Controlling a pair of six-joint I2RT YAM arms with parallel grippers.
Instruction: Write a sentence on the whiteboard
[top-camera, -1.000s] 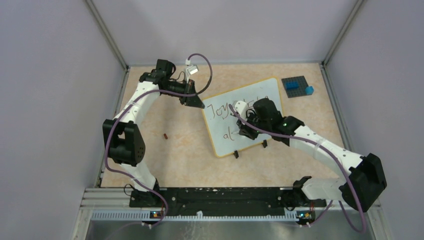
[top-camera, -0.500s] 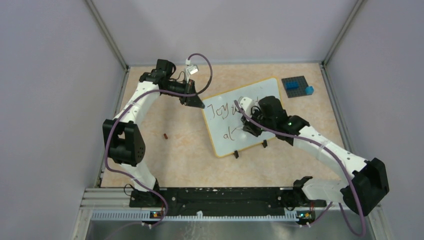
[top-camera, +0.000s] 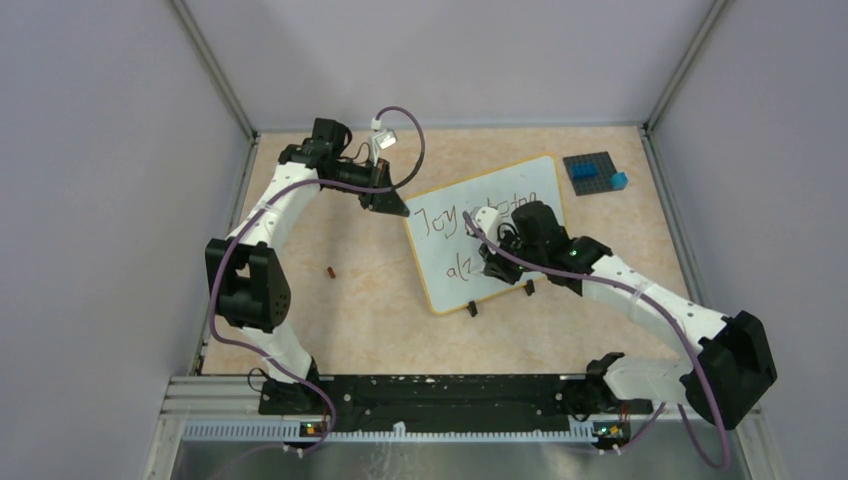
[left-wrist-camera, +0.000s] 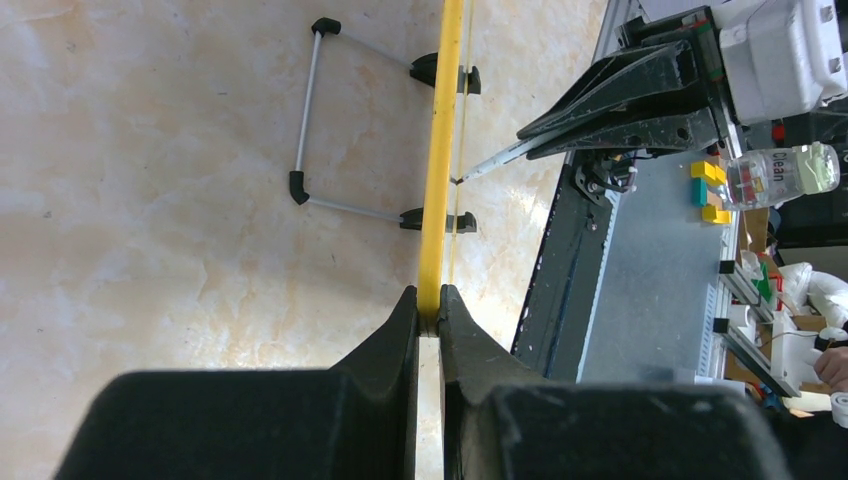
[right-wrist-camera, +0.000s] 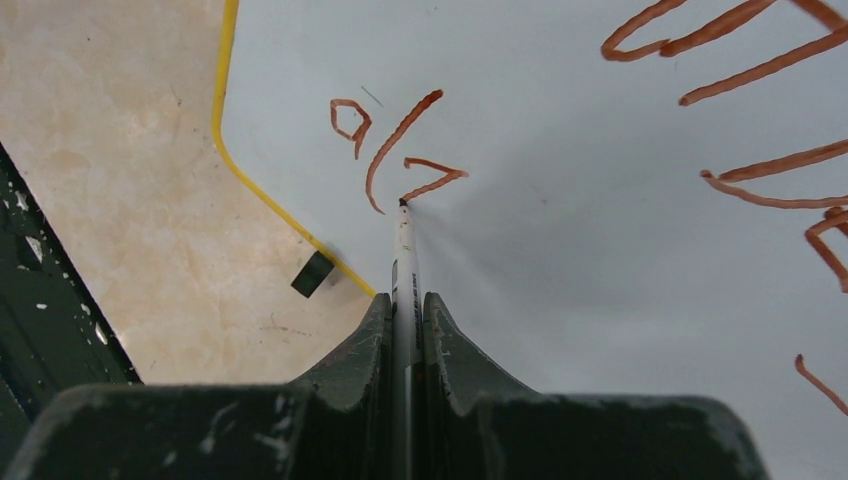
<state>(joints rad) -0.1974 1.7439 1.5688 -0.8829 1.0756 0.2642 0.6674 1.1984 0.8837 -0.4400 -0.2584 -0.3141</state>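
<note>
Surface: mottled beige.
Sentence: we judge second line barely begun, "ive." left.
Left tool: pinching whiteboard rim.
Right tool: pinching pen.

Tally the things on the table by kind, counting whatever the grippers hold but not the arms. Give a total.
Whiteboard: 1
Pen: 1
Studded plate: 1
Bricks: 2, one blue, one light blue
Small red-brown piece: 1
Total: 6
</note>
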